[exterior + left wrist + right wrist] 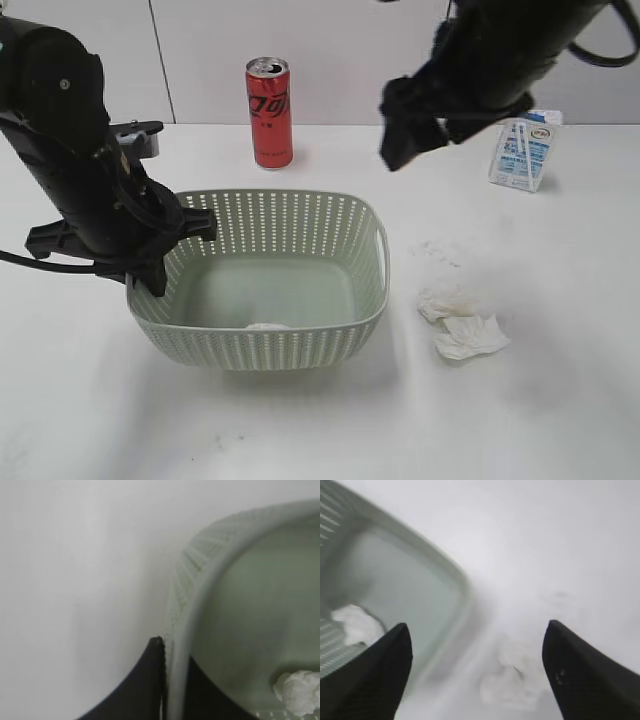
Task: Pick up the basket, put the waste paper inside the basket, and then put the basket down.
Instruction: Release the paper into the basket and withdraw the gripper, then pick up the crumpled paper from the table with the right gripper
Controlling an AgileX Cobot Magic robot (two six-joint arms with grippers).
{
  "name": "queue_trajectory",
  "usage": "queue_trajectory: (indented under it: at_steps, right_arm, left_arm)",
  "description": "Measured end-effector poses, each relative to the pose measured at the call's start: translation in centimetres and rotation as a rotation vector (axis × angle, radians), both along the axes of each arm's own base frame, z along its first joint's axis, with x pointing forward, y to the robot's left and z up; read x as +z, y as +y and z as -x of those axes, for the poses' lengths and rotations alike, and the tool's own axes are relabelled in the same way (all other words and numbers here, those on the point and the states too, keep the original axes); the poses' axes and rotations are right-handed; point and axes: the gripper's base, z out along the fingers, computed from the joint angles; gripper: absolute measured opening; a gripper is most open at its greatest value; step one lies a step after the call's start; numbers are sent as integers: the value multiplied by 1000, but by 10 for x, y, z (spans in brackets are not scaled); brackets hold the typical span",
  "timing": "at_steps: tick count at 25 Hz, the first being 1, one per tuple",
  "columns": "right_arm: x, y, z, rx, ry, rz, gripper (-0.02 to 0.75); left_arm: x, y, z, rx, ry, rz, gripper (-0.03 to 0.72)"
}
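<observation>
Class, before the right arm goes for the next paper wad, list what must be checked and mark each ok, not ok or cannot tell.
1. Left hand clamped on the basket wall: ok, a finger on each side of the rim.
2. Right hand open: ok, fingers wide apart.
3. Right hand empty: ok.
4. One wad already inside the basket: ok.
5. Two wads on the table, clear of the basket: ok.
6. Basket lifted off the table: cannot tell.
</observation>
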Motion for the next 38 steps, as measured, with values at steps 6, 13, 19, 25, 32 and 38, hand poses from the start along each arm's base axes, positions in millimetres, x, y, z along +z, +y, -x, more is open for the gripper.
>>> queue_trajectory:
  at_steps: [6, 13, 19, 25, 32, 38]
  right_arm:
    - [-41, -58, -14, -189, 144, 110, 594]
    - [-127, -55, -26, -224, 206, 122, 592]
    - [-173, -50, -32, -248, 282, 137, 592]
    - [-185, -48, -31, -225, 336, 152, 578]
    - [-183, -48, -31, -215, 364, 165, 83]
    - [-128, -43, -40, -203, 274, 105, 59]
  left_arm:
    - [0, 0, 0, -1, 0, -1, -17]
    - [0, 0, 0, -1, 2, -2, -17]
    - [0, 0, 0, -1, 4, -3, -17]
    - [0, 0, 0, -1, 4, -3, -17]
    - [0, 0, 0, -1, 4, -3, -17]
    - [0, 0, 0, -1, 1, -2, -17]
